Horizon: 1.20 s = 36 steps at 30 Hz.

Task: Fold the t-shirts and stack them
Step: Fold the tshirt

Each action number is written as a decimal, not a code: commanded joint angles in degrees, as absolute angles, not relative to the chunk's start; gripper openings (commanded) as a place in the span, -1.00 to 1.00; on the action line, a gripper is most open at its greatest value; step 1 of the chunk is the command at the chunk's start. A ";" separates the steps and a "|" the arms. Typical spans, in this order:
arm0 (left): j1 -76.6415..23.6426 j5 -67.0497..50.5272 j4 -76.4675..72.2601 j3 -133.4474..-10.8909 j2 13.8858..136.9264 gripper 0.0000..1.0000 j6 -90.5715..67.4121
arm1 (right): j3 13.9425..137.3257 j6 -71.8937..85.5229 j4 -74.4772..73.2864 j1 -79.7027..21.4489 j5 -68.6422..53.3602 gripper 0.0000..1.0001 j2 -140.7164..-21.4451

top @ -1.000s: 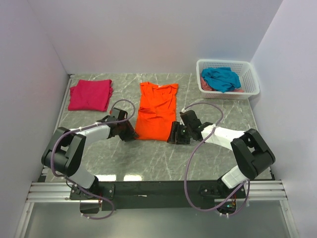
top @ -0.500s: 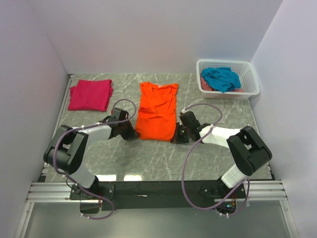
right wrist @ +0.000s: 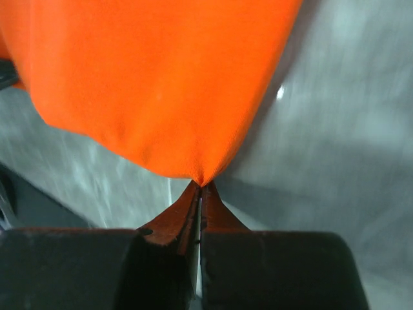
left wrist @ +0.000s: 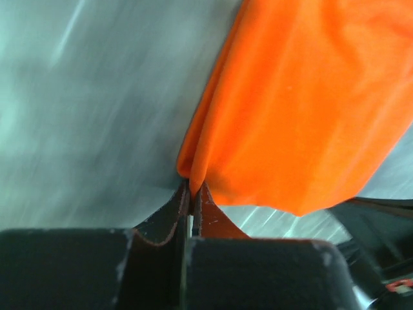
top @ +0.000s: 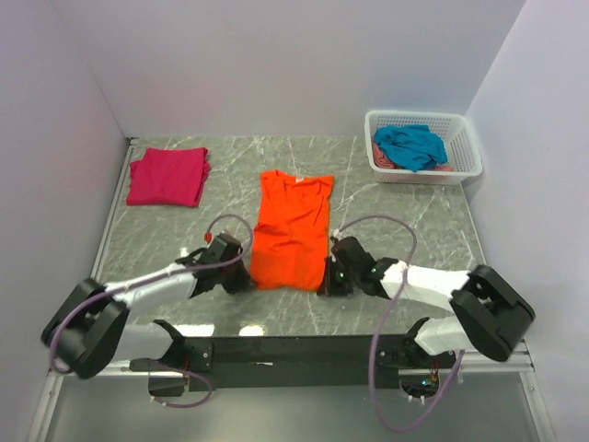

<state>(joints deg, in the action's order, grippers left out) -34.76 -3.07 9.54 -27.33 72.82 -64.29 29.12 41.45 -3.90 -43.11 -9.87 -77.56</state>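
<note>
An orange t-shirt [top: 292, 228] lies lengthwise in the middle of the table, folded narrow, collar at the far end. My left gripper [top: 247, 281] is shut on its near left corner [left wrist: 192, 169]. My right gripper [top: 324, 284] is shut on its near right corner [right wrist: 201, 177]. Both corners are pinched between the fingertips just above the table. A folded magenta t-shirt [top: 167, 175] lies at the far left. A teal t-shirt [top: 410, 145] sits crumpled in the white basket [top: 465, 161], over a bit of pink cloth.
The basket stands at the far right corner against the back wall. White walls close the table on three sides. Grey marble table top [top: 405, 216] shows around the orange t-shirt. Purple cables loop above both arms.
Both grippers have shut on the orange t-shirt's near corners and pulled it toward the near edge. Both arms have moved nearer.
</note>
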 commanded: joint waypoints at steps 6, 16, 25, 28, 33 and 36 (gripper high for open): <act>-44.11 -0.44 36.82 -25.21 50.92 -0.99 -73.39 | 22.68 47.81 -17.31 -49.92 -11.95 -1.00 -56.55; -44.03 12.38 42.89 -46.13 49.12 -0.99 -67.95 | 38.83 39.30 -29.36 -45.80 1.04 -1.00 -51.15; -39.82 22.23 39.46 -59.31 60.37 -0.99 -60.92 | 55.36 28.04 -31.01 -33.32 -0.26 -1.00 -60.28; -36.22 22.67 39.38 -62.92 63.98 -0.99 -59.68 | 59.32 26.28 -32.17 -30.59 -2.54 -1.00 -63.89; -31.47 19.17 34.37 -64.86 68.55 -0.99 -56.26 | 62.31 24.97 -31.11 -26.99 -6.94 -1.00 -69.07; -29.37 19.51 33.22 -66.70 71.80 -0.99 -55.29 | 64.42 24.35 -29.54 -24.97 -7.90 -1.00 -71.89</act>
